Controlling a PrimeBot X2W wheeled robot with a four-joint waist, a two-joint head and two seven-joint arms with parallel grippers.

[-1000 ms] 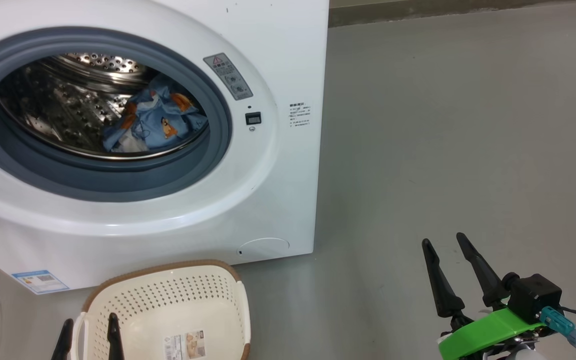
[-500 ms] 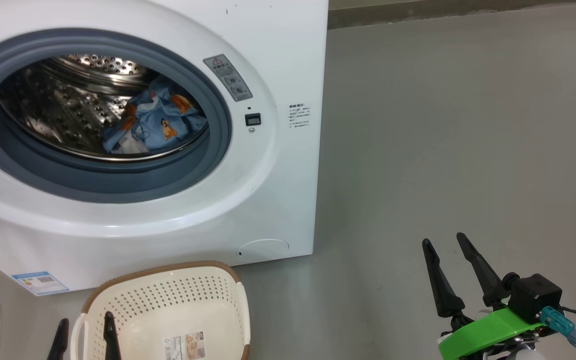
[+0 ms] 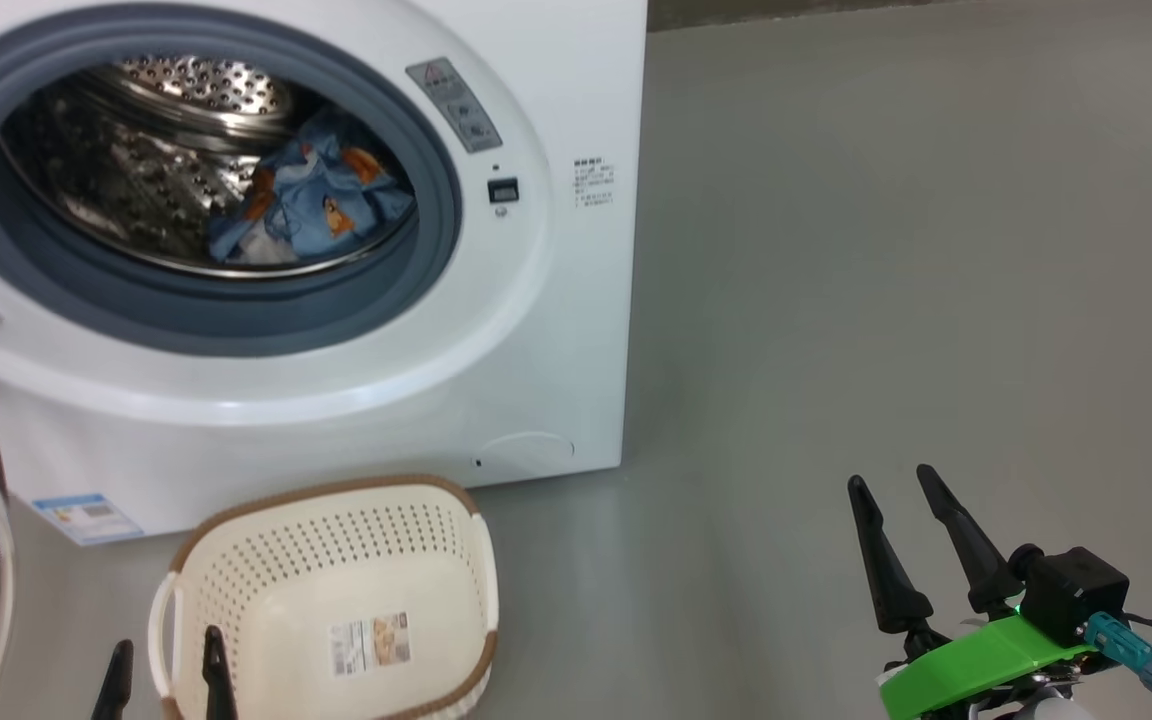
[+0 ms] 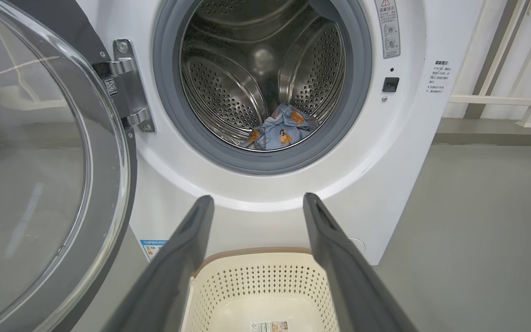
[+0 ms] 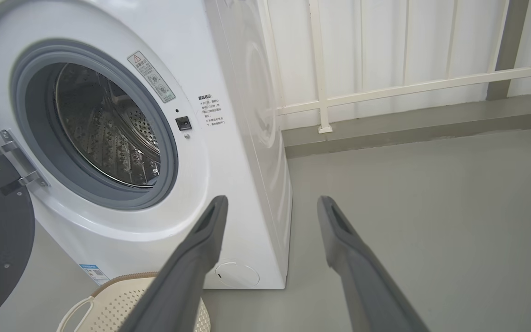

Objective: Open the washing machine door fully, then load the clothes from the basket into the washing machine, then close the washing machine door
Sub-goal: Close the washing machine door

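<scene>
The clothes (image 3: 311, 205) lie in the washing machine (image 3: 556, 330), its door (image 4: 39, 175) open. The left gripper (image 4: 257, 199) and right gripper (image 3: 889, 476) are wide.

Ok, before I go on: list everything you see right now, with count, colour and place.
boxy front-loading washing machine: one, white, grey-blue gasket, on the floor
round glass-centred washing machine door: one, black rim, swung open on the machine's hinge side
bundle of printed fabric clothes: one, blue and orange, inside the steel drum
perforated plastic basket: one, cream, brown rim, on the floor before the machine, no clothes in it
label sticker: one, pale, basket floor
energy label: one, blue, machine's lower front
round service flap: one, white, machine's lower front corner
floor: grey
railing: white, behind the machine
left gripper: dark fingers, open, by the basket
right gripper: dark fingers, open, over bare floor
</scene>
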